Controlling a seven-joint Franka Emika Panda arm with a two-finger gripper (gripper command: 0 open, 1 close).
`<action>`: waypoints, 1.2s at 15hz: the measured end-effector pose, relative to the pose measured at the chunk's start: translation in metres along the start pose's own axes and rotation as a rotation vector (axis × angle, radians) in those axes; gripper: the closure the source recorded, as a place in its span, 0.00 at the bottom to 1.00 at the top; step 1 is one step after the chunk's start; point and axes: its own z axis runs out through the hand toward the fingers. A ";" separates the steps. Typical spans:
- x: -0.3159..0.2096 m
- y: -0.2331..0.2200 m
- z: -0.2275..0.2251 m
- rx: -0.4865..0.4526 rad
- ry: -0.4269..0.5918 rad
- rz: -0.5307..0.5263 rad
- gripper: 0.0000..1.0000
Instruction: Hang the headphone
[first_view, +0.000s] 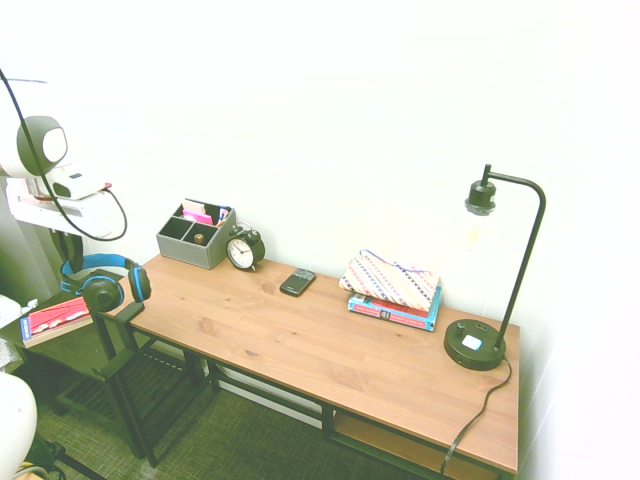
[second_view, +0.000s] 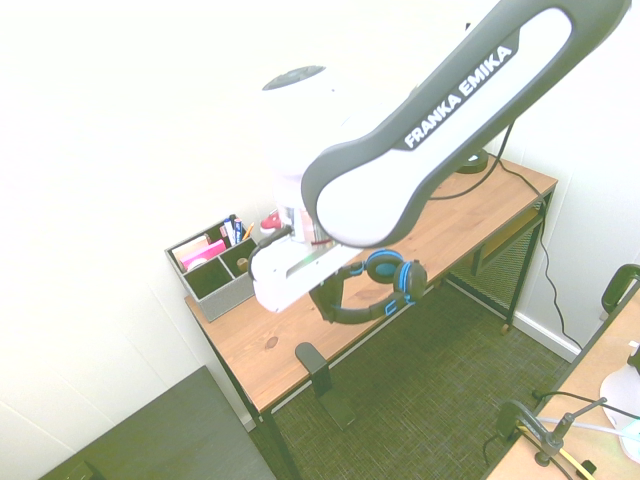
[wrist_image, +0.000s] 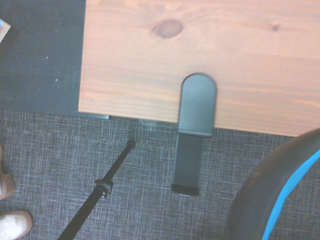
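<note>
1. I am carrying the headphone (second_view: 375, 288) through the air at the end of the worktop (second_view: 400, 255) where the clamp-on hook (second_view: 322, 378) sits. I judge this to be the transport step: the pick-up is done, the hanging is not.
2. The headphone is hanging under the gripper (second_view: 325, 290), off the worktop edge and above the hook, near it but apart from it. In the first exterior view its blue band (first_view: 95, 264) is arching over the black cups.
3. In the wrist view the hook is clamped over the worktop edge, its arm pointing out over the carpet; a blue-striped curve of the headphone is filling one corner.
4. I judge the next move to be lining the band's arch over the hook's arm, then lowering until the band seats before releasing.
5. The jaws are fully closed on the headphone's band, as best I am reading it; the arm is hiding the contact itself.
</note>
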 end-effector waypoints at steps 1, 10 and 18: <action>-0.004 -0.002 0.015 0.020 0.001 0.000 1.00; -0.043 0.019 0.153 0.090 0.096 0.015 1.00; -0.065 0.001 0.229 0.058 0.123 -0.006 1.00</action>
